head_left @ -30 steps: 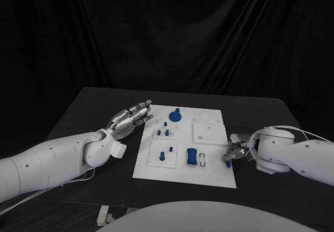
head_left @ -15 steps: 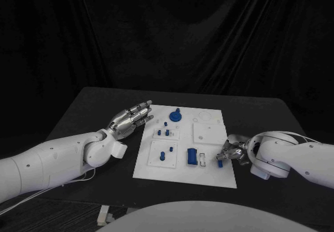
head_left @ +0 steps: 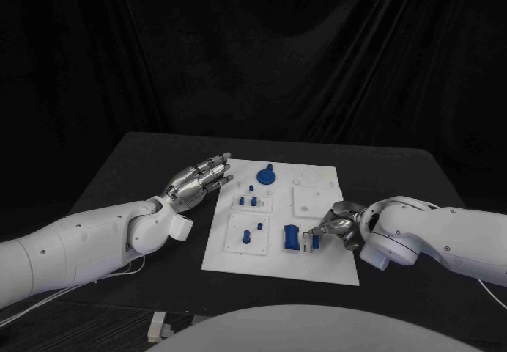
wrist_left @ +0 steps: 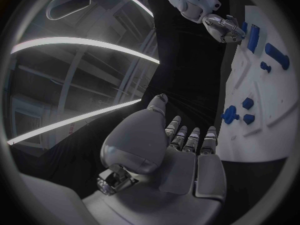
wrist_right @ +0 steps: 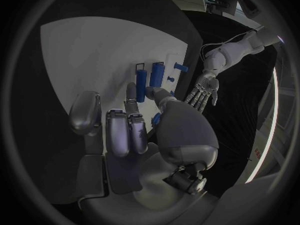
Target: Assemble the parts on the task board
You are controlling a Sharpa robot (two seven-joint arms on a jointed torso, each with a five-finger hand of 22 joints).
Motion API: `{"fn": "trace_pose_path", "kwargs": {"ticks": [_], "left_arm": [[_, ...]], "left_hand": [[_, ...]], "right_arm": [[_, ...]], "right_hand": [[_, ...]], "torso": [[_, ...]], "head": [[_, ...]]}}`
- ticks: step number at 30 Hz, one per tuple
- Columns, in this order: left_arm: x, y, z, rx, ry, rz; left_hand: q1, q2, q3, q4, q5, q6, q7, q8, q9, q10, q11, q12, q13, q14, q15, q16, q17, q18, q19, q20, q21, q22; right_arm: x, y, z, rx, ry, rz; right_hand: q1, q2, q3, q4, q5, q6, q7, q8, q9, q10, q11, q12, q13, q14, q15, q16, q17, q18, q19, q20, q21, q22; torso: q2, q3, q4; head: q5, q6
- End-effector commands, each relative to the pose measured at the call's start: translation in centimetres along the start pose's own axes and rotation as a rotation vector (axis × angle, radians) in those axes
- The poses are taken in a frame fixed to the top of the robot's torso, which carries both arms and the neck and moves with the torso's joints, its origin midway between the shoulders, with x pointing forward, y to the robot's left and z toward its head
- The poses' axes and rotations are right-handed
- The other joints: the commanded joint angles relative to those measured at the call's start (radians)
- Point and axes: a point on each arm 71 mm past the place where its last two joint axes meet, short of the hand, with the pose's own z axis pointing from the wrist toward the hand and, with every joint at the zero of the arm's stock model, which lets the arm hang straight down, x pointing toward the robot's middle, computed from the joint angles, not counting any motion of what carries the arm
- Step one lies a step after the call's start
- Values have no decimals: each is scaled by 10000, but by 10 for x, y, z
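**Rt hand bringing small blue part to slot**

Rt hand (head_left: 336,226), lower right of head view, pinches a small blue part (wrist_right: 156,118) in its fingers (wrist_right: 119,130), over the task board (head_left: 327,268) right beside the framed slot (head_left: 308,243) and the tall blue block (head_left: 289,236). Step looks like insertion. Next: line the part up w/ the slot, lower it straight. Lt hand (head_left: 198,181), left-centre, fingers apart, holds nothing, hovers over the surface (head_left: 148,154) at board's left edge.
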Motion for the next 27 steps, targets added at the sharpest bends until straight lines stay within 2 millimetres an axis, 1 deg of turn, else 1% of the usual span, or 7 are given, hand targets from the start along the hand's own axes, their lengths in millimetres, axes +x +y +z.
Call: {"fn": "trace_pose_path", "kwargs": {"ticks": [1,4,7,16,20,23,27], "left_arm": [[2,0,1,108,143,-124],[3,0,1,102,149,-129],[3,0,1,89,156,-134],[4,1,1,82,185,-154],[4,1,1,79,188,-157],[4,1,2,74,192,-160],[4,1,2,64,195,-162]], "left_hand": [[17,11,50,-13,24,-39,58,61,10,4,58,-13,-15,12,87,9,-6,32,21,65,-30,7],[17,11,50,-13,24,-39,58,61,10,4,58,-13,-15,12,87,9,-6,32,21,65,-30,7],[17,11,50,-13,24,-39,58,61,10,4,58,-13,-15,12,87,9,-6,32,21,65,-30,7],[10,15,56,-15,26,-41,58,61,10,2,57,-16,-15,11,86,6,-7,32,20,66,-31,5],[10,15,56,-15,26,-41,58,61,10,2,57,-16,-15,11,86,6,-7,32,20,66,-31,5],[10,15,56,-15,26,-41,58,61,10,2,57,-16,-15,11,86,6,-7,32,20,66,-31,5],[10,15,56,-15,26,-41,58,61,10,2,57,-16,-15,11,86,6,-7,32,20,66,-31,5]], "right_arm": [[0,2,3,-54,-7,461],[1,3,6,-43,-6,455],[1,4,9,48,28,419],[4,1,14,519,372,117],[7,0,15,648,543,15],[8,-1,16,721,675,-60],[11,-1,16,776,816,-135]], "right_hand": [[-84,50,1131,-1081,-136,-80,-6,54,19,1086,-34,35,2629,720,-23,2,868,76,39,-8,44,1404],[-135,63,1120,-1061,-235,-107,-7,66,23,1086,-35,35,2629,716,-23,-9,850,80,30,-8,25,1397],[-280,95,1081,-990,-580,-163,-19,94,15,1086,-41,35,2629,699,-26,-58,769,87,16,-9,-5,1385],[-548,92,988,-834,-1197,-256,-11,54,-92,1086,-33,35,2629,677,-21,-134,645,97,-4,-5,-62,1364],[-566,96,984,-823,-1298,-265,-10,44,-116,1086,-31,35,2629,678,-20,-132,646,101,-10,-4,-83,1358],[-577,99,980,-815,-1373,-263,-10,41,-134,1086,-31,35,2629,680,-20,-128,651,100,-9,-3,-79,1359],[-588,103,973,-808,-1511,-255,-14,39,-163,1086,-32,35,2629,683,-21,-123,657,102,-11,-2,-91,1355]], "torso": [[0,-14,-7],[5,-15,-4],[7,-11,-10],[-2,-7,9],[-7,-7,-3],[-7,-10,2],[-5,-14,-11]], "head": [[7,-2],[8,-2],[11,-2],[-4,-2],[22,-2],[22,-2],[29,-2]]}}
